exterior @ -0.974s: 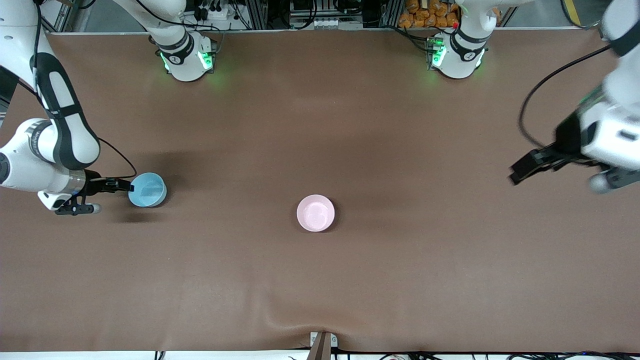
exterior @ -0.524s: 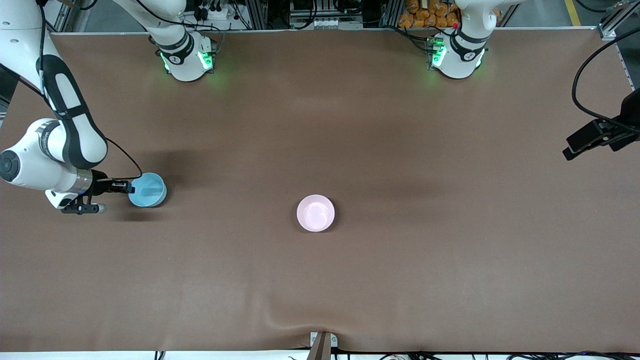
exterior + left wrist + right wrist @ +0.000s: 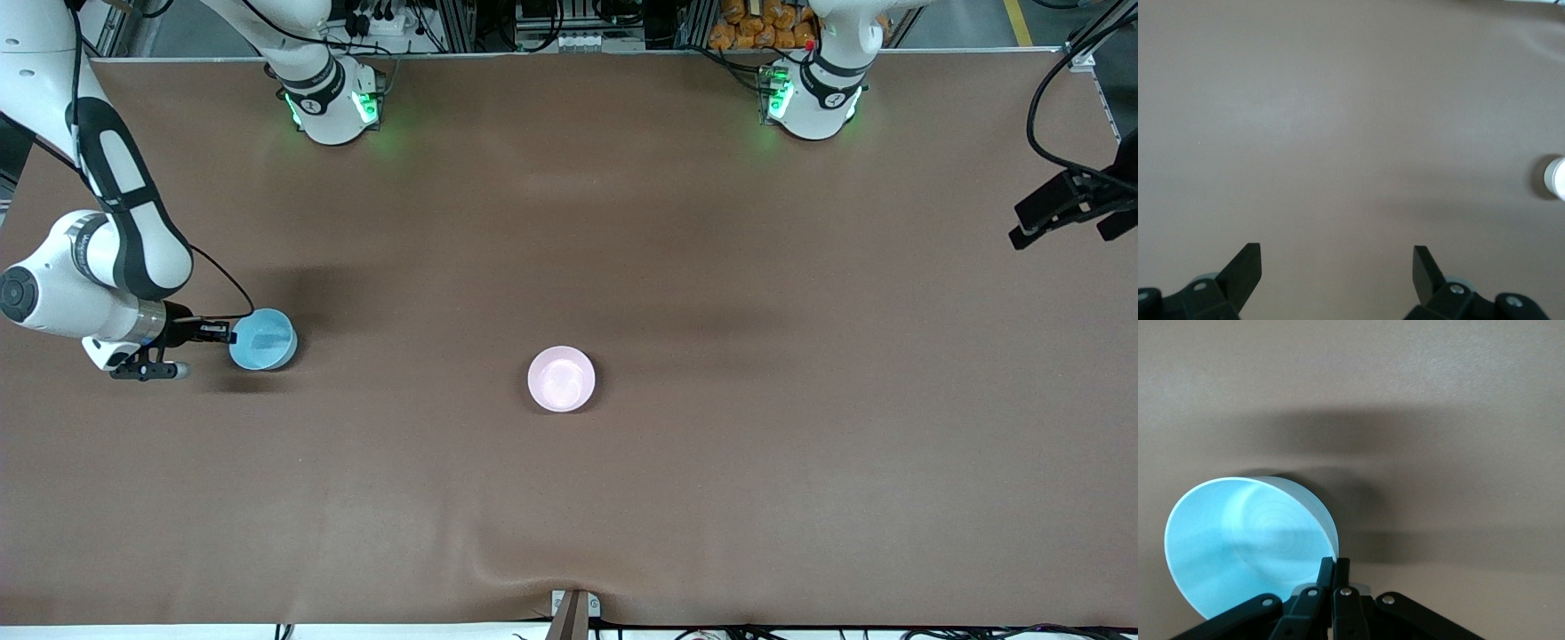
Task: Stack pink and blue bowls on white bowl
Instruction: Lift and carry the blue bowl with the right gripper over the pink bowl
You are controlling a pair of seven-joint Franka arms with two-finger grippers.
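Light blue plastic bowl (image 3: 263, 339): right gripper (image 3: 233, 336) fingers clamp its rim for lifting; pale pink plastic bowl (image 3: 561, 379) sits mid-table; left gripper (image 3: 1013, 238) waits, fingers apart.

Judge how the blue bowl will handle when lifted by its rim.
The blue bowl looks like thin plain plastic, so probably light and stiff. The right gripper pinches only one rim edge, so it may tilt or swing. Its smooth wall could slip.

Blue bowl (image 3: 263, 339): light sky blue, round, sitting toward right arm's end of table, rim pinched, tilting slightly. Pink bowl (image 3: 561, 379): pale pink, upright, resting mid-table, slightly nearer front camera, well apart from blue bowl.
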